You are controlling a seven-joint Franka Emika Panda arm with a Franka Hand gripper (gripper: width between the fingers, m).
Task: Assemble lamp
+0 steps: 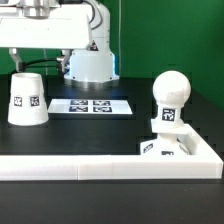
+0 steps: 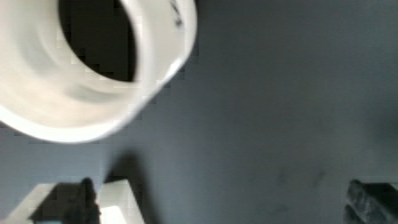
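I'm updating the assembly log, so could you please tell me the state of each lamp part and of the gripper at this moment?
shade: upright on the table, narrow end up, apart from the other parts, not held.
bulb: upright, seated on the base.
base: flat on the table, against the white rail.
gripper: above the shade, holding nothing; whether the fingers are open cannot be told.
marker board: flat on the table.

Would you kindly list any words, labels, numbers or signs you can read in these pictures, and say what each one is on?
No readable words, brand names or numbers appear in either view.
Shade: two black-and-white square tags, patterns only, no letters.
Bulb: one such tag, pattern only.
Base: tags on its side, too small to make out.
Marker board: four tags, patterns only.
Wrist view: no text; the gripper carries none.
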